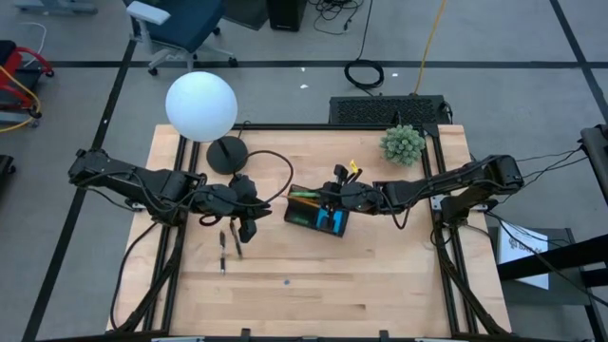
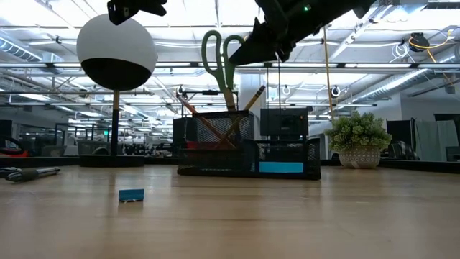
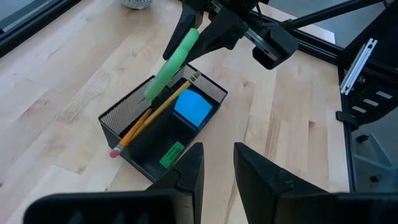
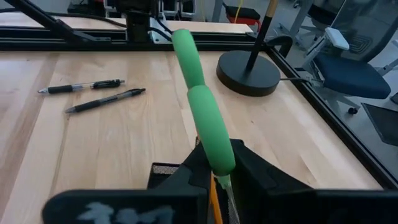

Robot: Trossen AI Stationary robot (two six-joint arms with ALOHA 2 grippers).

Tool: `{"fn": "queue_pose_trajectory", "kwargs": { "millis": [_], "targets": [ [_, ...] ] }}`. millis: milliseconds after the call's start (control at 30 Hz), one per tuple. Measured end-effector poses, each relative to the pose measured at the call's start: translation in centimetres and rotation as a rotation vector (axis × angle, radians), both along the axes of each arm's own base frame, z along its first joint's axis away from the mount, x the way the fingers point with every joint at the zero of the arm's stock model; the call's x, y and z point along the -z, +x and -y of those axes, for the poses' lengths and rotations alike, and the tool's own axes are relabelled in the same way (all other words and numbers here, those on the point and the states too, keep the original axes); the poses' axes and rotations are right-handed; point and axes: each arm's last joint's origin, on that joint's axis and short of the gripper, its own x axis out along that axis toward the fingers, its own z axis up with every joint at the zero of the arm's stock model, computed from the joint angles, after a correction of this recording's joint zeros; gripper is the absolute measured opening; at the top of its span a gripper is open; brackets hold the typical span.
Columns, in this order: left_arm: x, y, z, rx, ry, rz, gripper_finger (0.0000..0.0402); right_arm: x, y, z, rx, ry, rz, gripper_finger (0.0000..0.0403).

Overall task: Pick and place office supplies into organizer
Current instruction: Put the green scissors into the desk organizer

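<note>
Light wood table [image 1: 380, 275] sitting in an open lab/office space, black lamp base [image 1: 226, 154] and spiky plant ball [image 1: 403, 144] at the far side. Right gripper [image 1: 334, 197] is clamping the green-handled scissors [image 4: 200, 106] narrow, hanging directly over the black organizer [image 2: 248, 155]; scissors are standing near upright, handles up, blades down in the tall back section beside two pencils [image 3: 155, 112] leaning diagonally, blue pad [image 3: 191, 107] lying in a front compartment. Left gripper [image 3: 217, 171] is hovering part-open and empty beside the organizer, two pens [image 4: 93, 93] lying flat on the table close to it, small eraser [image 2: 131, 195] sitting loose on the wood.
</note>
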Motion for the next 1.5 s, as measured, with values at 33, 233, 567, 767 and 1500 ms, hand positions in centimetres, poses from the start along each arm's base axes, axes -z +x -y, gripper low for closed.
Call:
{"fn": "queue_pose_trajectory", "kwargs": {
  "millis": [33,233,567,767,1500],
  "targets": [
    [0.00,0.00,0.00,0.000,0.000,0.000,0.0081,0.01,0.00,0.00,0.000,0.000,-0.001,0.0025],
    [0.01,0.00,0.00,-0.001,0.000,-0.001,0.0081,0.24,-0.16,0.02,0.008,0.005,-0.035,0.0031],
    [0.01,0.00,0.00,0.001,0.002,-0.001,0.0081,-0.22,-0.18,-0.07,-0.013,-0.029,-0.026,0.0031],
    [0.02,0.00,0.00,0.007,0.011,-0.002,0.0081,-0.32,-0.14,-0.07,-0.023,-0.047,-0.028,0.0028],
    [0.02,0.00,0.00,0.015,0.023,-0.003,0.0081,-0.34,-0.50,0.34,-0.028,0.050,-0.044,0.0027]
  ]
}}
